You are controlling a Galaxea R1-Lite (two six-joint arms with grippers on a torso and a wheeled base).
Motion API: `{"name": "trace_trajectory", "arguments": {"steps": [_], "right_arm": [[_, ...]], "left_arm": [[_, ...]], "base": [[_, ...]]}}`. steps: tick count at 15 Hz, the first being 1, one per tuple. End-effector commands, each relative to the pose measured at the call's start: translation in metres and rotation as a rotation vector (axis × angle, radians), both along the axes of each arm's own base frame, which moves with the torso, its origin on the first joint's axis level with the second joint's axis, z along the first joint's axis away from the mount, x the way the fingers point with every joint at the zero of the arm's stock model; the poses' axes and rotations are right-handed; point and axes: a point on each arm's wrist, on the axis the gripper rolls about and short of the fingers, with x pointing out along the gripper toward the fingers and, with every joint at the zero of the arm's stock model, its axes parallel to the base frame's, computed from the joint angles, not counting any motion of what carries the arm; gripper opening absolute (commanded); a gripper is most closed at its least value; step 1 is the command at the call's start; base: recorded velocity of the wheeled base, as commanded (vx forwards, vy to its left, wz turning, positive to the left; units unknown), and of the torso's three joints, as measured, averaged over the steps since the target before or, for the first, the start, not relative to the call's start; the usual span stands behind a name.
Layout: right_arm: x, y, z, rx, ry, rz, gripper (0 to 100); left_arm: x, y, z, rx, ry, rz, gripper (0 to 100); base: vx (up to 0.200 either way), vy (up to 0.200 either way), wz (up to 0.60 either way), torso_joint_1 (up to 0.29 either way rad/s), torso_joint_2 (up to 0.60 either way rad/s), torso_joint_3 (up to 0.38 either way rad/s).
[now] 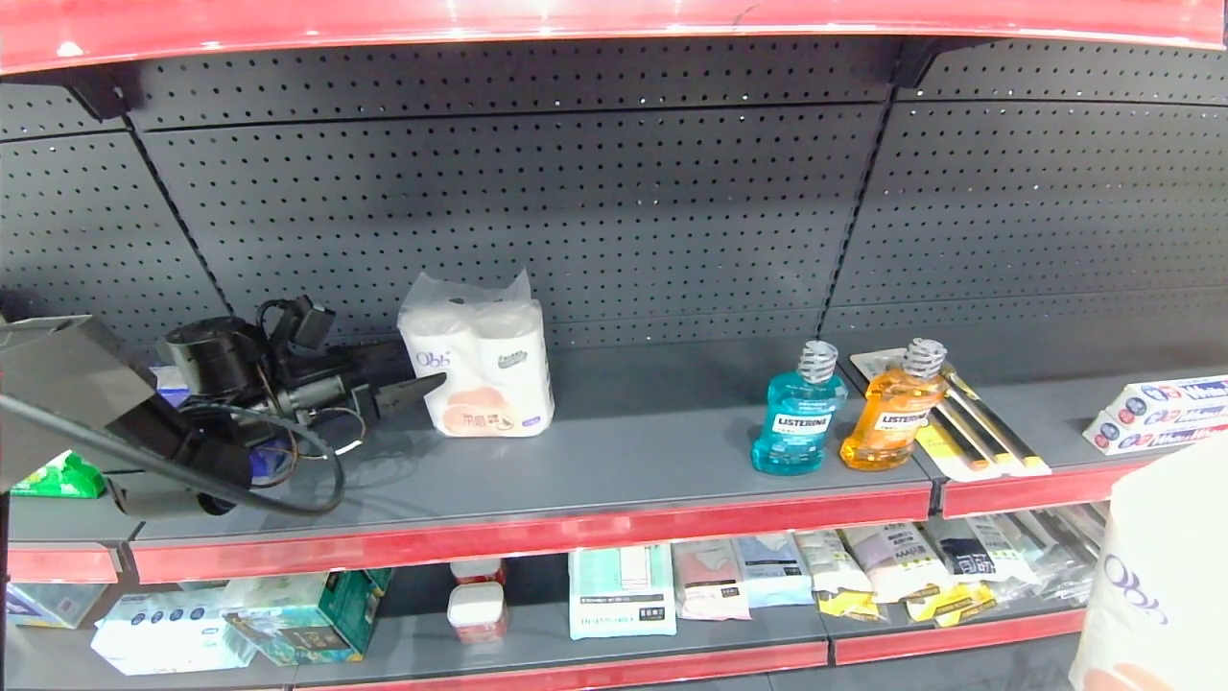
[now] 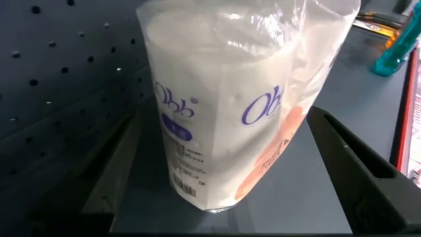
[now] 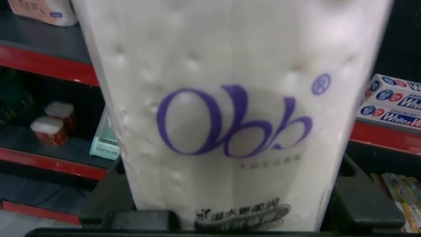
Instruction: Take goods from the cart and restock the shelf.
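Observation:
A white toilet paper pack (image 1: 477,360) stands upright on the grey shelf (image 1: 633,451), left of centre. My left gripper (image 1: 422,389) is held above the shelf at the pack's left side. In the left wrist view that pack (image 2: 230,112) sits between the spread fingers (image 2: 355,164) of the left gripper (image 2: 223,125), which is open, with a gap on each side. A second toilet paper pack (image 1: 1161,576) hangs in the air at the lower right, below shelf level. My right gripper (image 3: 230,201) is shut on this second pack (image 3: 230,99), low on its body.
A blue mouthwash bottle (image 1: 798,413) and an orange one (image 1: 897,408) stand right of centre, with toothbrush packs (image 1: 974,427) and toothpaste boxes (image 1: 1161,413) beyond. A green packet (image 1: 58,477) lies far left. Bare shelf spans between pack and bottles. The lower shelf (image 1: 576,672) holds boxes and packets.

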Motion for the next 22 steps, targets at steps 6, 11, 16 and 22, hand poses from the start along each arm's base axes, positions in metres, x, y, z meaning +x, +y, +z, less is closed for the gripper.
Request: {"name": "trace_trajectory", "arguments": {"steps": [6,11,16,22], "right_arm": [[-0.001,0.0,0.002,-0.004,-0.01,-0.005,0],[0.0,0.0,0.001,-0.009,-0.006,-0.005,0],[0.0,0.0,0.0,-0.008,-0.005,-0.005,0],[0.0,0.0,0.001,-0.011,-0.005,-0.016,0]], "left_arm": [[0.022,-0.003,-0.006,-0.002,0.006,-0.019,100],[0.027,-0.009,-0.003,-0.003,0.014,-0.036,100],[0.036,-0.018,-0.004,-0.008,0.041,-0.086,100],[0.044,-0.021,-0.012,-0.01,0.039,-0.128,100]], "base": [[0.0,0.0,0.0,0.0,0.0,0.0],[0.0,0.0,0.0,0.0,0.0,0.0],[0.0,0.0,0.0,0.0,0.0,0.0],[0.0,0.0,0.0,0.0,0.0,0.0]]}}
